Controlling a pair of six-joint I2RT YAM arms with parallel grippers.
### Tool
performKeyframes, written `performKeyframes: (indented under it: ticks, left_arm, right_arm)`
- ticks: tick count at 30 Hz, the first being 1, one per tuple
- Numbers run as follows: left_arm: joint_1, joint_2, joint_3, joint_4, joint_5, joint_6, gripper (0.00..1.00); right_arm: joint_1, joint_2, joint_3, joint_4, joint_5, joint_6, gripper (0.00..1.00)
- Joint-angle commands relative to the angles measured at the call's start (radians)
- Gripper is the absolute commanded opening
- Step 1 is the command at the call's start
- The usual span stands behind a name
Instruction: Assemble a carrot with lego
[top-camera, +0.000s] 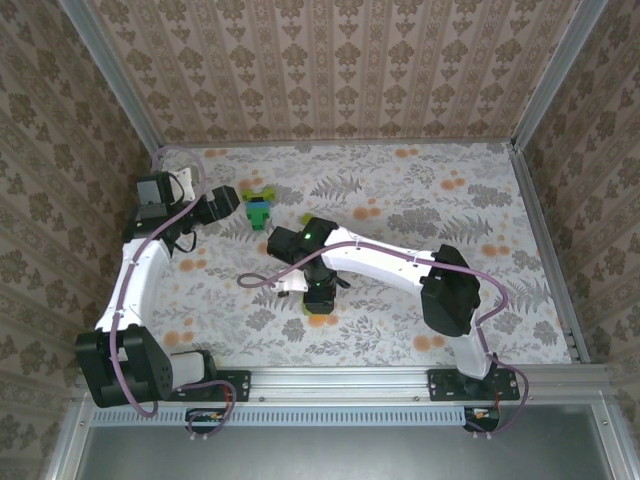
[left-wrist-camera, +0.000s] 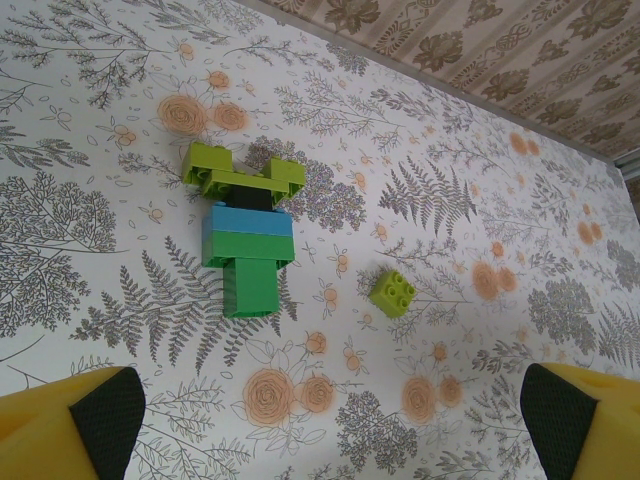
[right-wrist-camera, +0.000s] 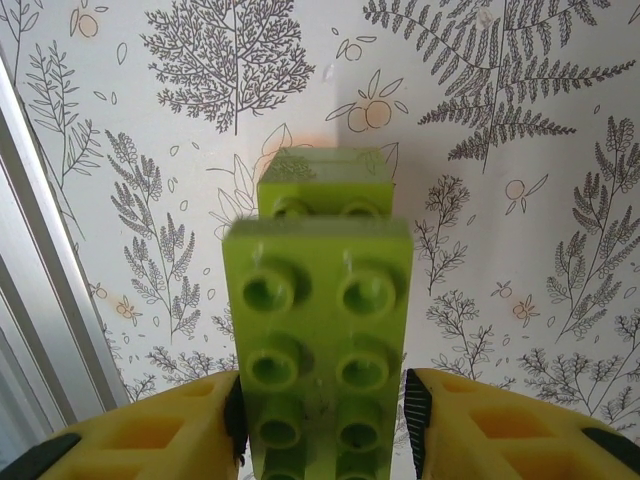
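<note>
Mid-build on the floral counter (top-camera: 470, 200): my right hand (right-wrist-camera: 320, 405) brackets a long lime brick (right-wrist-camera: 322, 330) stacked on a second lime piece, towards the counter's near side by the metal rail (right-wrist-camera: 40, 300). The pads sit right against the brick's sides, and I cannot tell whether they clamp it or merely flank it. My left hand (left-wrist-camera: 330, 425) hangs spread wide and empty, just short of what I take for the part-built carrot (left-wrist-camera: 246, 232). Its lime prongs and its black, blue and green bricks lie flat at far left, a loose lime brick (left-wrist-camera: 392, 292) near it. My judgement: seat the studs squarely, press straight down, then lift clear vertically so nothing tips. Patterned wallpaper (top-camera: 330, 70) closes three sides.
</note>
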Motion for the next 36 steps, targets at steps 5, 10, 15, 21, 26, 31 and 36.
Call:
performKeyframes:
  ticks: [5,10,15,21,26,31,36]
  left_arm:
    - [-0.007,0.004,0.028,-0.02,0.012,0.02,1.0]
    - [-0.007,0.008,0.026,-0.017,0.004,0.018,1.0]
    - [-0.003,0.002,0.021,-0.013,0.009,0.012,1.0]
    - [0.036,-0.037,-0.041,0.123,0.09,-0.101,1.0]
    - [0.06,-0.055,-0.093,0.247,0.193,-0.176,1.0]
    - [0.06,-0.08,-0.089,0.2,0.126,-0.145,1.0]
    - [0.059,-0.081,-0.069,0.137,0.056,-0.109,1.0]
  right_arm:
    - [-0.008,-0.015,0.016,0.028,-0.023,-0.028,0.6]
    - [-0.009,-0.074,0.019,0.048,-0.031,-0.014,0.68]
    - [-0.009,-0.185,0.011,0.077,0.01,0.03,0.71]
    - [-0.036,-0.312,-0.029,0.231,0.208,0.173,0.76]
    - [-0.173,-0.267,-0.002,0.308,0.154,0.231,0.79]
    - [-0.309,0.001,0.203,0.291,0.066,0.207,0.78]
    - [-0.376,0.314,0.558,0.191,-0.025,0.211,0.75]
